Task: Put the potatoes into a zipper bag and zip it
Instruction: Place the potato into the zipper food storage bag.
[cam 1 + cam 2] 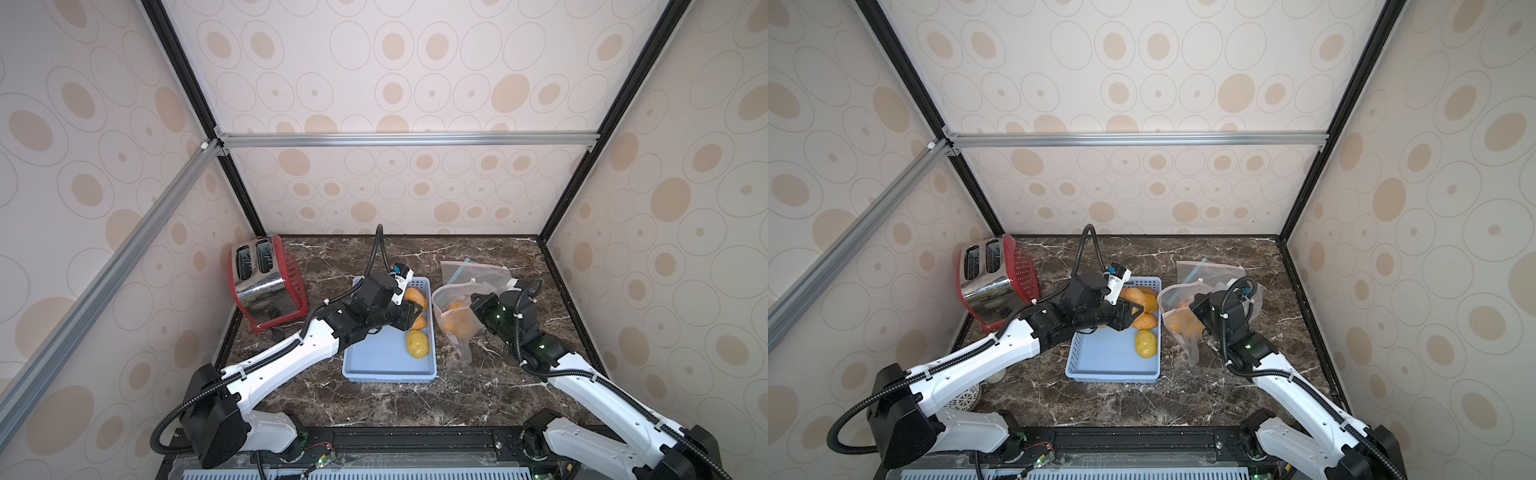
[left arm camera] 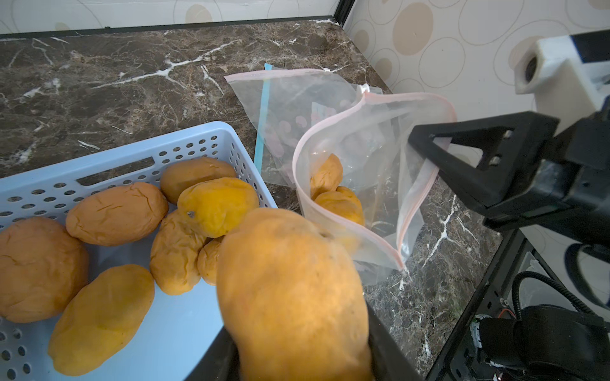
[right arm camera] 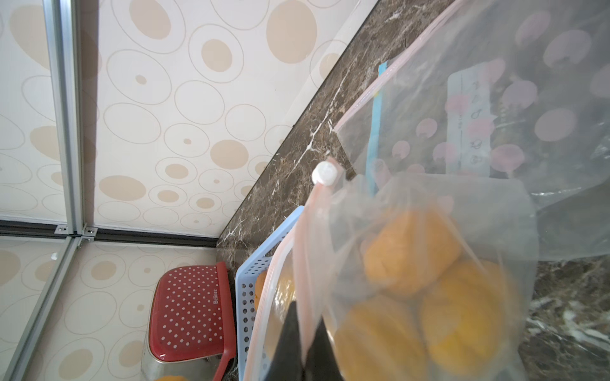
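Both arms reach in from the near edge of the desk. Left arm: stretched over the basket. The left jaws stand partly apart, clamped on one potato, which is held clear of the basket floor, above the side of the basket that faces the zipper bag. Right arm: bent in toward the zipper bag. The right jaws are closed, pinching the pink-edged rim and holding the mouth up and open.

Desk: dark brown marble, carrying all items.

Toaster: red and chrome, far left corner, well apart from the bag.

Basket: pale blue, perforated, at the centre, just beside the zipper bag.

Zipper bag: clear, to the right of the basket, mouth turned toward it, not zipped.

Second bag: clear with a blue strip, lying flat just behind the first.

Potatoes: at least seven loose ones in the basket, clustered and touching, toward its far right part. Three more potatoes sit inside the zipper bag.

Slider: white, at one end of the rim.
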